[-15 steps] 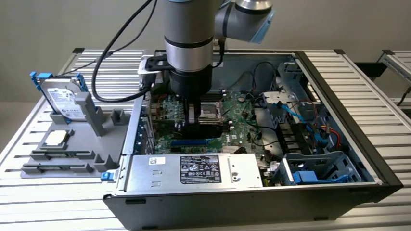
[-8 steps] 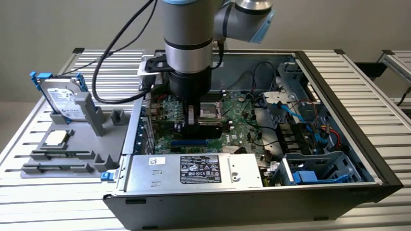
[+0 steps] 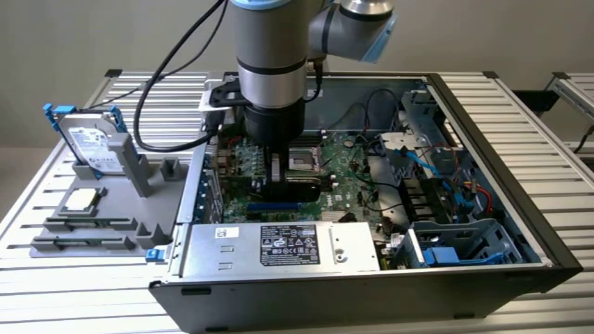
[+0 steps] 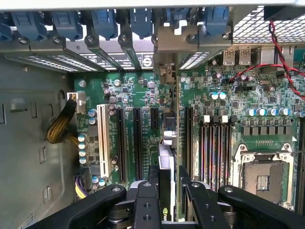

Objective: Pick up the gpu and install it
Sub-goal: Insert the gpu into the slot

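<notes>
Exterior view: the arm reaches down into the open case (image 3: 483,229), and its gripper (image 3: 278,174) holds the gpu (image 3: 299,184) low over the motherboard (image 3: 348,174), beside the CPU socket (image 3: 307,161); the card appears here as a dark slab below the fingers. Wrist view: the gripper (image 4: 169,191) is closed on the gpu (image 4: 167,157), seen edge-on as a thin upright card with a silver bracket end, standing among the black slots (image 4: 138,143) of the motherboard (image 4: 248,95). A slight tilt or sideways offset from the slot could, in my judgement, jam the edge connector or strain the board when pressed.
</notes>
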Controlling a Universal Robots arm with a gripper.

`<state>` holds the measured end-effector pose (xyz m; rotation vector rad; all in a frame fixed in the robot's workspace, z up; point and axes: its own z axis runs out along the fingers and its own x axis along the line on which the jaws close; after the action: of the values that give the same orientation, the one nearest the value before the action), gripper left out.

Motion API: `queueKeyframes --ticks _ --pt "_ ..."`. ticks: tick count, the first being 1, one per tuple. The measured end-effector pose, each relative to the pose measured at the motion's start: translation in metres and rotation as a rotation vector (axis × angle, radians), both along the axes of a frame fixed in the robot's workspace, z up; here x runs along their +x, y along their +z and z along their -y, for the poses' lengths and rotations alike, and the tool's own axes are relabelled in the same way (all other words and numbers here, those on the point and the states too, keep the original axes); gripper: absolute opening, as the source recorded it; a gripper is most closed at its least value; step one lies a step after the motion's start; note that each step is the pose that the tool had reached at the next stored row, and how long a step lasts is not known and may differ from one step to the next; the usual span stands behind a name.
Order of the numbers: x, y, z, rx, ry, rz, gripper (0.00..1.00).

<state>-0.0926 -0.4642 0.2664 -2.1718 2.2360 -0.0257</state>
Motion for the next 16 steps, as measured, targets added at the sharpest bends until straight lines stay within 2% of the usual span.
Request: queueKeyframes --ticks 16 --pt "-0.0021 -0.0019 -0.0024 0.0001 0.000 0.0000 0.27"
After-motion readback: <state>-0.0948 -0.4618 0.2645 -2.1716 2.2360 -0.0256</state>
